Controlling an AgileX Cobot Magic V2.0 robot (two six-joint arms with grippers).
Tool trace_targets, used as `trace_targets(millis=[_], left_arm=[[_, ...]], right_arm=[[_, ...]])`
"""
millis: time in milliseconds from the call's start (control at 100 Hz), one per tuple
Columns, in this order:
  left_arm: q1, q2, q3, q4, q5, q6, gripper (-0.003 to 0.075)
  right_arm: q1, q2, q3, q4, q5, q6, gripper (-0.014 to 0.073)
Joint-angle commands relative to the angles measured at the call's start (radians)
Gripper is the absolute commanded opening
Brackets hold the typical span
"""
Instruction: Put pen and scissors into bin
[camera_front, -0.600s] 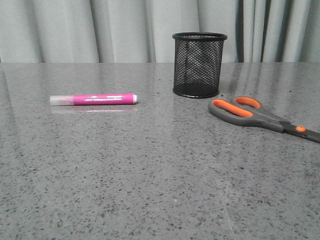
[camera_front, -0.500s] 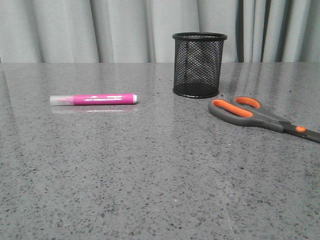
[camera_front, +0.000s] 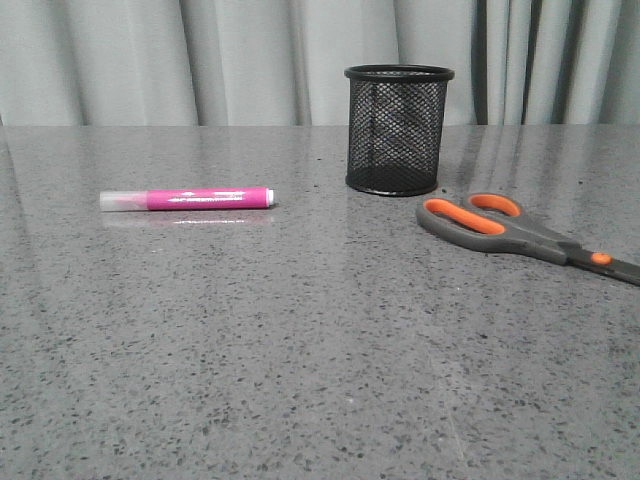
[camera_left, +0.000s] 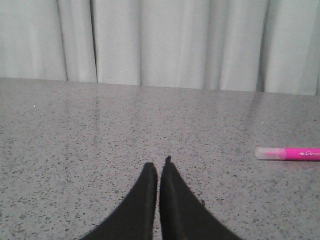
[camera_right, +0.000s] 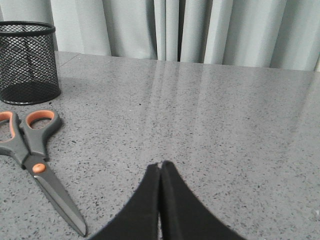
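The magenta-pink pen (camera_front: 187, 198) lies flat on the grey table at the left; it also shows in the left wrist view (camera_left: 288, 153). The black mesh bin (camera_front: 398, 129) stands upright at the back centre, also in the right wrist view (camera_right: 27, 62). The scissors (camera_front: 520, 235) lie closed to the right of the bin, handles toward it; they also show in the right wrist view (camera_right: 34, 162). My left gripper (camera_left: 159, 167) is shut and empty, well away from the pen. My right gripper (camera_right: 160, 166) is shut and empty, apart from the scissors. Neither gripper shows in the front view.
The grey speckled table (camera_front: 320, 340) runs back to grey curtains (camera_front: 250, 60).
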Motion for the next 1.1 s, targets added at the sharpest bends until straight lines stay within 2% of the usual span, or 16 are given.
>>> trace_targets(millis=[0,540,640,1090], left_arm=[[-0.003,-0.033,0.046,-0.008,-0.075,-0.007,-0.0019],[-0.003,-0.033,0.046,-0.017,-0.075,-0.007,-0.0019],[-0.003,-0.033,0.046,-0.051,-0.075,-0.007,-0.0019],[-0.003,-0.033,0.04,-0.597,-0.08,-0.007,-0.0019]], right_arm=[[-0.007,-0.018,0.014,-0.011,-0.085,-0.002,-0.0075],[-0.007,-0.018,0.014,-0.009,-0.11,-0.002,-0.0075],[-0.007,-0.018,0.014,0.044,-0.132,-0.002,-0.0075],[-0.007,-0.018,0.014,0.504,-0.17,-0.002,-0.0074]])
